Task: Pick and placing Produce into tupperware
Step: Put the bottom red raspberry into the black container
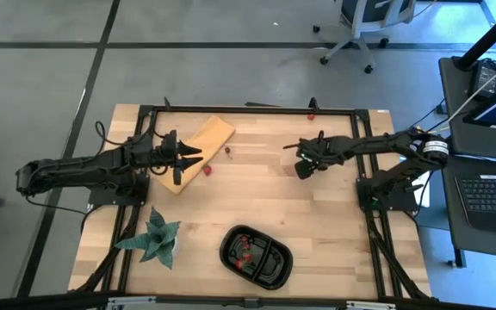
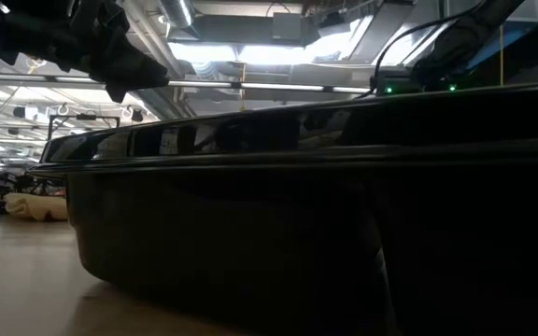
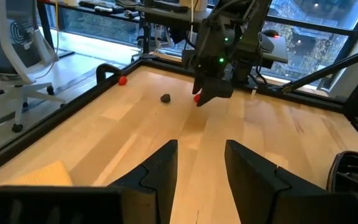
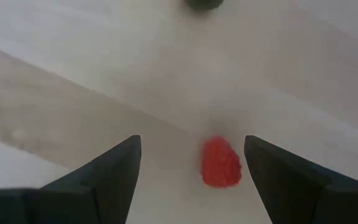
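In the high view's lower centre the black tupperware holds some fruit. Above it, the right gripper hangs spread over a red berry lying nearer one finger; closing off-centre could knock it away. At left centre, the left gripper waits spread.

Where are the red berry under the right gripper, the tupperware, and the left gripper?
red berry (image 4: 221,163), right wrist view, middle of the fruit.
tupperware (image 1: 278,269), high view, its right rim.
left gripper (image 3: 201,168), left wrist view, midway between its open fingertips.
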Tool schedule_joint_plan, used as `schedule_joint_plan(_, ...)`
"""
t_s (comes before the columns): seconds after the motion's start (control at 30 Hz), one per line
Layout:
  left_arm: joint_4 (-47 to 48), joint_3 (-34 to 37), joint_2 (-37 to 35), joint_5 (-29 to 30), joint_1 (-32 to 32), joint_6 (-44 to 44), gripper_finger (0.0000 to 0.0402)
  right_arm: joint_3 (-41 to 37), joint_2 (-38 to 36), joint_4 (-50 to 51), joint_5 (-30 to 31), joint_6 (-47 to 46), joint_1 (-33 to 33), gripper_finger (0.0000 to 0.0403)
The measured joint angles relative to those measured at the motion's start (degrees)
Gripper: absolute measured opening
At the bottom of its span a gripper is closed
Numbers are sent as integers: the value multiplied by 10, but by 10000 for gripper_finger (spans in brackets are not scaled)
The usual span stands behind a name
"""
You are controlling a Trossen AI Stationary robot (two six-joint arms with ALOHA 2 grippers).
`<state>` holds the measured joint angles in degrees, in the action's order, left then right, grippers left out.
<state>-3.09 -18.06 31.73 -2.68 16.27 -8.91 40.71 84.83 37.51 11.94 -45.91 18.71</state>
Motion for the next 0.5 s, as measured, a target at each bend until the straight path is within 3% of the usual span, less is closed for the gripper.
schedule_joint_plan(0.5, 1, 0, 0, 0, 0, 0, 126, -25, 4, 3, -26, -18, 11, 287)
